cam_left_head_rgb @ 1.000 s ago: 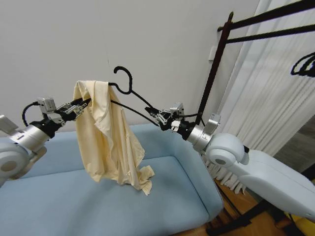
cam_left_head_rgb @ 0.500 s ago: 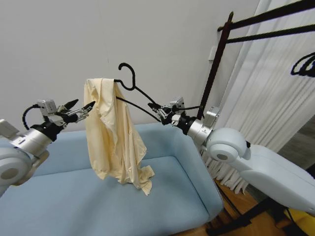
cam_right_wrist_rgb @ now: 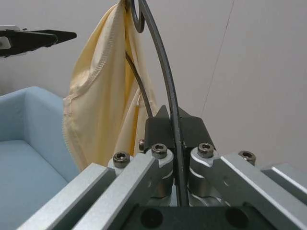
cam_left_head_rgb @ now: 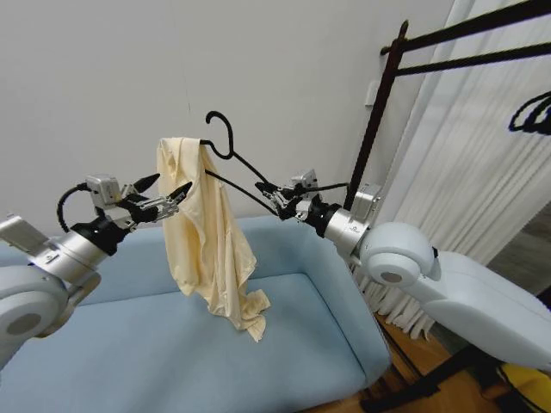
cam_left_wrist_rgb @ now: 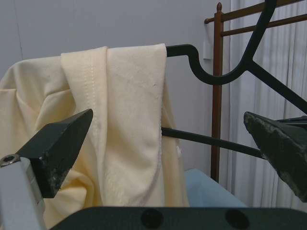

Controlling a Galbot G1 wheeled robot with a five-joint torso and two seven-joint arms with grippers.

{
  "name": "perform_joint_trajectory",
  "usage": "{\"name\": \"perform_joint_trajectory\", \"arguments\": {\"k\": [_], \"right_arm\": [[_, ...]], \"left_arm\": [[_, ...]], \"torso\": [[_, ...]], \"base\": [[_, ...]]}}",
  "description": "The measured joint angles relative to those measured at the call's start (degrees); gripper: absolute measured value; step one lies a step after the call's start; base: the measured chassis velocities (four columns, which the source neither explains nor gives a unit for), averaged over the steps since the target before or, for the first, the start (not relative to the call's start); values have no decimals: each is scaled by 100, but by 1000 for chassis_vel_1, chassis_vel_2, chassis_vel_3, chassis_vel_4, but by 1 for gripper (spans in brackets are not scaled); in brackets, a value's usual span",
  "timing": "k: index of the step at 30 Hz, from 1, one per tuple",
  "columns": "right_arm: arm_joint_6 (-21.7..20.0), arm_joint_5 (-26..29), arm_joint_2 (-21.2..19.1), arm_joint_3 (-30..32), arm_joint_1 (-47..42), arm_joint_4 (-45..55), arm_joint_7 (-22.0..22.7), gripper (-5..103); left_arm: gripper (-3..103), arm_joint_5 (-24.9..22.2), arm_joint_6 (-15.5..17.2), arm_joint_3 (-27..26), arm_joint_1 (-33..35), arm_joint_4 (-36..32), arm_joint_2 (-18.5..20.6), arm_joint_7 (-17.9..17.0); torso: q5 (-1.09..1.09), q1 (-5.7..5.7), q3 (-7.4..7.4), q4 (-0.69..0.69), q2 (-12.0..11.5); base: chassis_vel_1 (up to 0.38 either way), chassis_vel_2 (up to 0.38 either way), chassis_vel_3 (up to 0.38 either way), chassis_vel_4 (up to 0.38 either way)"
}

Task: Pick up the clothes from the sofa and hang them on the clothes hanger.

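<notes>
Over the sofa (cam_left_head_rgb: 155,361), pale blue w/ a flat seat and low back, the whole thing is happening up in the air. Room-wise: a plain white wall (cam_left_head_rgb: 103,77) is running behind everything, and a dark wooden clothes rack (cam_left_head_rgb: 376,120) is standing off on the robot's right w/ a white pleated curtain (cam_left_head_rgb: 465,172) hanging behind it. A second hanger (cam_left_head_rgb: 527,116), black, is hanging on the rack's far end. A bit of wood floor (cam_left_head_rgb: 400,331) is showing beside the sofa's end.

Now the task stuff. The right gripper (cam_left_head_rgb: 269,193) is clamping tight on the low end of a black hanger (cam_left_wrist_rgb: 218,80), holding it tilted so the hook is pointing up and toward the left arm. A cream-yellow shirt (cam_left_head_rgb: 207,241) is draping over the hanger's other arm, bunched near the hook, and trailing down in front of the sofa back. Can't tell if its bottom corner is touching the seat or just hanging above it.

The left gripper (cam_left_head_rgb: 172,182) is hovering right beside the shirt's top edge, fingers spread wide apart and gripping nothing. From the left wrist cam the fabric and hanger bar are sitting between the two fingertips but farther out, not touching them afaict.
</notes>
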Motion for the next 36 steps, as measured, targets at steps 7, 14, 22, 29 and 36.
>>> {"name": "perform_joint_trajectory", "arguments": {"k": [7, 14, 22, 29, 36], "right_arm": [[-1, 110, 12, -2, 10, 79, -1, 2], [6, 329, 55, 12, 100, 211, 2, 2], [21, 439, 47, 16, 175, 369, 54, 2], [-70, 280, 33, 13, 117, 289, 234, 2], [-200, -181, 55, -26, 12, 57, 394, 2]], "left_arm": [[101, 303, 65, 60, 53, 39, 11, 55], [76, 699, 133, 96, 117, 113, -21, 60], [48, 717, 133, 75, 103, 128, -38, 64], [22, 684, 133, -12, 123, 26, -42, 66], [10, 667, 133, -40, 130, -57, -35, 85]], "torso": [[-1, 0, 0, 0, 0], [-1, 0, 0, 0, 0], [-1, 0, 0, 0, 0], [-1, 0, 0, 0, 0], [0, 0, 0, 0, 0]], "base": [[0, 0, 0, 0], [0, 0, 0, 0], [0, 0, 0, 0], [0, 0, 0, 0], [0, 0, 0, 0]]}}
